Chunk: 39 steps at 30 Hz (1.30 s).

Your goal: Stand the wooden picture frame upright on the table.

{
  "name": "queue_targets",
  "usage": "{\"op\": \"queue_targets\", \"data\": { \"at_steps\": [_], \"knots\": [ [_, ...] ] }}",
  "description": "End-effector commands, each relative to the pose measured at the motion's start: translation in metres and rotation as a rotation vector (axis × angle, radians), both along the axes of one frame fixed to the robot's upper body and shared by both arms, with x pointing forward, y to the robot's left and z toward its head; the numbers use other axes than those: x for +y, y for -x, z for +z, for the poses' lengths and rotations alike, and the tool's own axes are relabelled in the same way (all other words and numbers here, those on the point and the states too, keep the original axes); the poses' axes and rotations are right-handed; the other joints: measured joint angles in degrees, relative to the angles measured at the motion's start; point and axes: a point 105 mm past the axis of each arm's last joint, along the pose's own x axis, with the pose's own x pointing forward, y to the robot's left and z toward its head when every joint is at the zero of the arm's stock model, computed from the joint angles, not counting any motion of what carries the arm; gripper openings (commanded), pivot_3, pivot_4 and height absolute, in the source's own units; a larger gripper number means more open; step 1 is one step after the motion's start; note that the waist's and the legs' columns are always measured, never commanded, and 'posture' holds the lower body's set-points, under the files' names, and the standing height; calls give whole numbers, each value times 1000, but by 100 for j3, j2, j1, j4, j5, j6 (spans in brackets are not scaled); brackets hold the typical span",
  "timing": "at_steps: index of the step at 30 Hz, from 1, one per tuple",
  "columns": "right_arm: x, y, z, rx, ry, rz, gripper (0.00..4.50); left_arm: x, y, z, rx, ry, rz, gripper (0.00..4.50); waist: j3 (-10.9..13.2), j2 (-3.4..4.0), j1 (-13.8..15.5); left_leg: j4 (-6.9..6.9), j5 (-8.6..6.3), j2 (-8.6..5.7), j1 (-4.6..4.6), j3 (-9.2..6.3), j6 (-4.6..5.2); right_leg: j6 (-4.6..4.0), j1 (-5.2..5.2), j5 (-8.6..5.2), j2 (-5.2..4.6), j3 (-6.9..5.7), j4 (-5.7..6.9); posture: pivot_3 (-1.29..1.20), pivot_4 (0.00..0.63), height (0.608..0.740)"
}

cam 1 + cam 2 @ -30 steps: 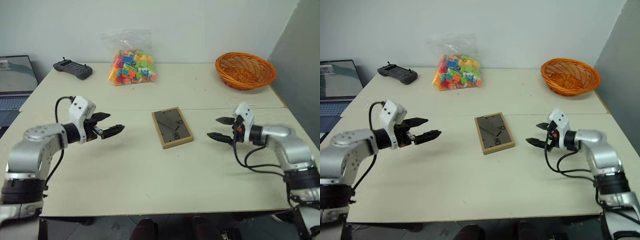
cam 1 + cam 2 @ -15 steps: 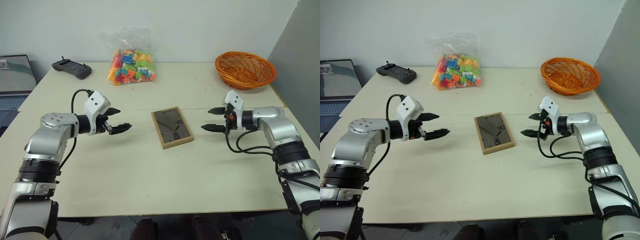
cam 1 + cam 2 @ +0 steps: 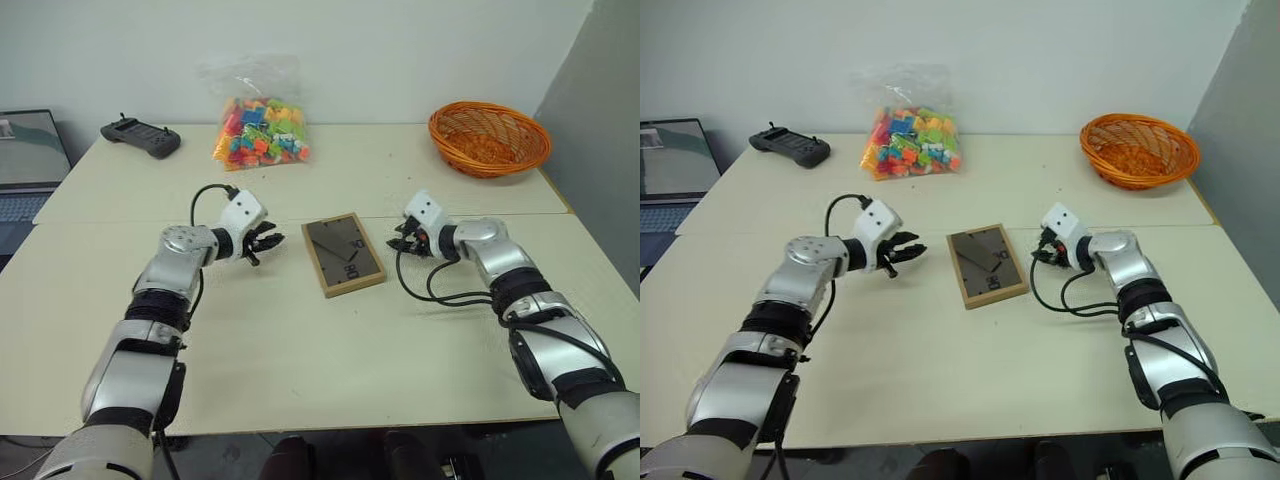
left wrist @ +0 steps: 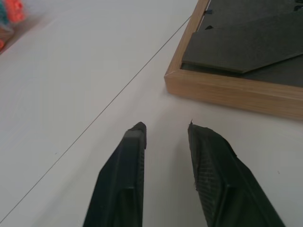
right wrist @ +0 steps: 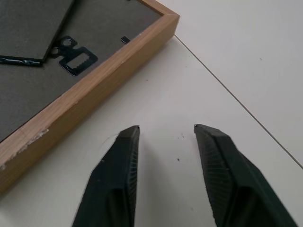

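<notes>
Left gripper: fingers parted by a narrow gap, nothing between them, tips low over the table just beside the left long edge of the wooden picture frame, not touching it. In the left wrist view the near corner of the wood rim sits just past the tips.

Frame: lies flat, back up, near the middle of the table, just on the robot's side of the seam between the 2 panels and slightly askew. Dark back panel, the fold-out stand folded flat against it, a small metal hanger near 1 short end. Picture side is down, not visible.

Right gripper: also narrowly parted and empty, tips close to the right long edge, near the far corner; a sliver of bare table between.

Handling, my reading:
- Light and rigid; the wood rim should take a firm pinch.
- Front probably glazed, so fragile if dropped or tipped hard.
- The flat frame may slide on the smooth tabletop if pushed from 1 side only.
- Best hold: the 2 long wooden edges, 1 gripper per side, then tilt up.
- Stand must swing out first, or the frame will not hold itself upright.
</notes>
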Motion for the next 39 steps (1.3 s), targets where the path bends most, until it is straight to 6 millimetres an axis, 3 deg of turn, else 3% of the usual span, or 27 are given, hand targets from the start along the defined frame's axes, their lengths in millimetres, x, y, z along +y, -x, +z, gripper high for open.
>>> {"op": "queue_targets", "data": {
  "at_steps": [1,5,12,16,25,33,36,39],
  "knots": [
    [14,-4,6,-61,29,20,875,-9,-9,8,-79,-34,3,614,0,0,-39,0,0,1,-1,0,0,0,-1,0,0,1,1,0,150,740],
    [34,4,4,-49,-5,108,32,-27,-5,5,-58,-20,-63,0,0,0,-97,-1,0,1,-4,1,-1,0,-8,0,0,3,7,0,150,740],
    [59,33,-1,39,-106,290,32,-38,21,3,-54,-71,-223,0,-1,2,-102,-3,1,1,-4,-1,-2,0,-11,0,0,9,9,0,150,740],
    [60,56,-5,54,-67,378,32,-42,56,-1,14,-112,-341,0,-2,3,-103,-3,0,2,-5,-4,-1,0,-13,0,1,9,12,0,150,740],
    [41,98,-18,126,-10,450,32,-38,125,5,136,-153,-471,0,-3,4,-69,-2,-14,-2,-3,-12,24,0,-13,0,1,9,22,0,150,740],
    [-22,73,-25,65,148,252,32,-25,170,9,294,-156,-532,0,-3,4,-57,-3,-16,-2,9,-18,27,0,2,-2,5,3,17,0,150,740],
    [-39,62,-19,31,178,195,32,-8,164,5,304,-181,-482,0,-2,4,-33,-3,-17,-2,27,-25,29,1,32,-2,5,-6,-2,0,150,740],
    [-37,52,-10,-2,157,170,32,9,133,7,281,-101,-358,0,-2,4,-16,-5,-18,-3,39,-25,32,1,43,-2,8,-7,-3,0,150,740]
  ]
}}
